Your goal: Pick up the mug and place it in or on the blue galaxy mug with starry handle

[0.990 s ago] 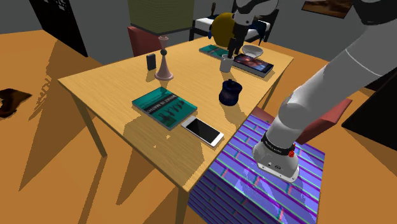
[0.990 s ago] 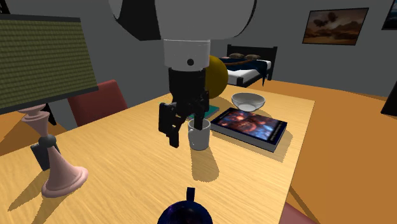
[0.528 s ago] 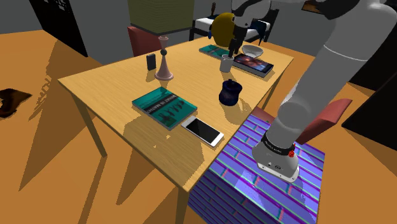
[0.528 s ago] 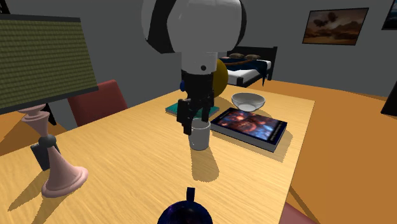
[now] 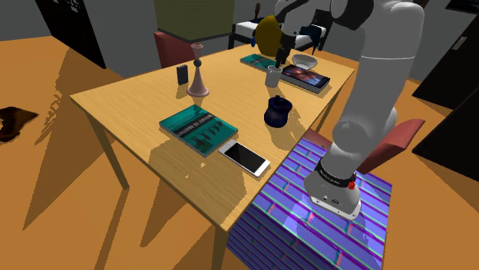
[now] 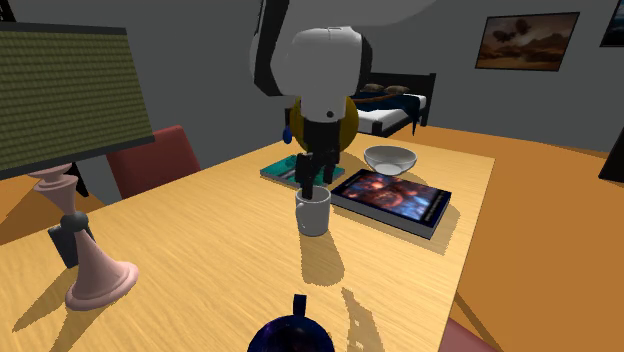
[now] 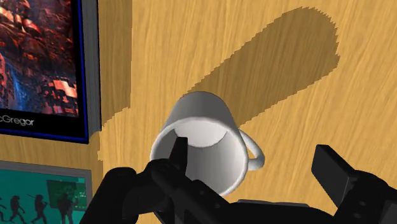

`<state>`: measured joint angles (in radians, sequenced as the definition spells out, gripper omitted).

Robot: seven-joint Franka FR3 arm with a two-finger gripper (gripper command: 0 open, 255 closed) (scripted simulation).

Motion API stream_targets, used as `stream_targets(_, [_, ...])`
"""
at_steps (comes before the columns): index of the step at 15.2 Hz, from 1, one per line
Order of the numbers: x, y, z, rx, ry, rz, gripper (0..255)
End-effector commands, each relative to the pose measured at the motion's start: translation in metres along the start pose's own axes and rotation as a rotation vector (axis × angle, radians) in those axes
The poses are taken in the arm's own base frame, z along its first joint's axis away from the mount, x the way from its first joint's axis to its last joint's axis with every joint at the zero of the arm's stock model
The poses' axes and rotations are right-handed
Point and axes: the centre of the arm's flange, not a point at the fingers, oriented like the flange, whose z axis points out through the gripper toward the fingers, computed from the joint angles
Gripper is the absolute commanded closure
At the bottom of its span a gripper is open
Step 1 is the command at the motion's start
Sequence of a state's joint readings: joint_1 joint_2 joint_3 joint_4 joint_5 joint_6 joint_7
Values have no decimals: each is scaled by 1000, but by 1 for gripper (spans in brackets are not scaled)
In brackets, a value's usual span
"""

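Observation:
A plain white mug [image 6: 313,212] stands upright on the wooden table [image 6: 200,240], next to a picture book. My black gripper [image 6: 308,176] hangs right over its rim, open. In the wrist view one finger [image 7: 179,154] reaches over the mug's [image 7: 203,143] mouth and the other finger [image 7: 347,178] stands beyond the handle, so the gripper [image 7: 252,151] straddles wall and handle without clasping them. The dark blue galaxy mug [image 5: 277,111] sits nearer the stand on the table, also seen as the blue mug [image 6: 290,338] at the second exterior view's lower edge.
A picture book [image 6: 392,197], a white bowl [image 6: 390,158] and a teal book [image 7: 38,191] lie close to the white mug. A lamp [image 5: 198,80], a small black box [image 5: 182,74], another teal book [image 5: 197,129] and a phone [image 5: 244,157] spread over the table. A red chair [image 6: 150,160] stands behind.
The hand has turned about its axis and shifted from beside the white mug to over its rim. The fingers stay open. The mug has not moved.

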<state>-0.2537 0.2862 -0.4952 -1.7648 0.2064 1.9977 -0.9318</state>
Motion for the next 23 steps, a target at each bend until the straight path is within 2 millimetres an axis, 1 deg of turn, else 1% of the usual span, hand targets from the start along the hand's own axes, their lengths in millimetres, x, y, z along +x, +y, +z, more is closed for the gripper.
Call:
stream_targets(1, [7,24,10,2,3,-10,0])
stream_targets(5, [24,71,25,4,9,-25,0])
stream_targets(6, [27,77,26,5,10,-27,0])
stream_targets(14, [27,77,66,5,10,-27,0])
stream_targets(21, [27,77,66,5,10,-27,0])
stream_targets(22, [27,77,66,5,10,-27,255])
stream_targets(23, [27,77,66,5,10,-27,255])
